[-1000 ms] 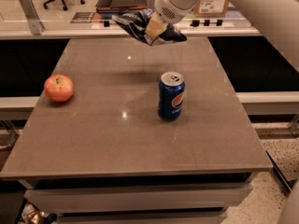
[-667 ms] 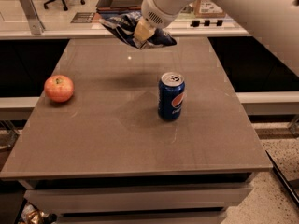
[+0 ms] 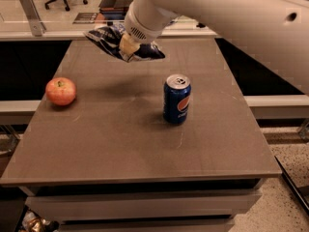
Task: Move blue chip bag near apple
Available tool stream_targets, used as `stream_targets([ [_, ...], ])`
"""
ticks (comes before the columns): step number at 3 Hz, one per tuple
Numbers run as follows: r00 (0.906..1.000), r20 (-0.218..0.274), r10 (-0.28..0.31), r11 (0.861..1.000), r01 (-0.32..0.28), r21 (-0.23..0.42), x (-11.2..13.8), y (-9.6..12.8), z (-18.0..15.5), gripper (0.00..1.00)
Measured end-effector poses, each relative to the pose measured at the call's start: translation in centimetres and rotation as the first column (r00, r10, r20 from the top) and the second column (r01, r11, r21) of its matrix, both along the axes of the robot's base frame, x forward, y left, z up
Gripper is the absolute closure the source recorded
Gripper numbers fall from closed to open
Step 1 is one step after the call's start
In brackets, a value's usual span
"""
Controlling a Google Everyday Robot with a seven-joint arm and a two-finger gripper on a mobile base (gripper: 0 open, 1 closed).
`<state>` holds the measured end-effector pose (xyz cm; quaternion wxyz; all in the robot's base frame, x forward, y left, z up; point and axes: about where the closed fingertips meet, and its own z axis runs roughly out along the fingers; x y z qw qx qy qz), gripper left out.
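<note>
Hanging in the air over the far part of the brown table point(image 3: 145, 144), the blue chip bag point(image 3: 107, 36) is being carried by the gripper point(image 3: 126, 45), well apart from the apple point(image 3: 61, 91), which is sitting near the table's edge on the left of the view. The upright Pepsi can point(image 3: 176, 99) is standing nearer the middle, off the line between bag and apple.

The main risk, as I am judging it, is the grip itself: slick, crumpled foil is giving the fingers little to bite on, so a quick swing toward the apple could be letting the bag slide out and drop short. A second risk is coming at the set-down: the apple is round and free to roll, so a low approach or a drooping corner of the bag could be nudging it toward the edge. Releasing from height could also be sending such a light bag drifting off its mark.

The jaws are pinching the bag around its middle, with one pale finger pressing into the foil. The bag is spreading out on both sides of them, one lobe sticking out to the left of the view and another sagging down to the right, clear of the tabletop.
</note>
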<state>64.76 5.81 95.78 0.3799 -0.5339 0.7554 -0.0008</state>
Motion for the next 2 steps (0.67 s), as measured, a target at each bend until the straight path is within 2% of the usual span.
stream_targets([
  [1,1.0000,-0.001,-0.004,0.999,0.004,0.039,-0.9,1.6,-1.1,1.00],
  [2,0.9996,-0.020,0.017,0.994,-0.015,0.106,-2.1,3.3,-2.8,1.00],
])
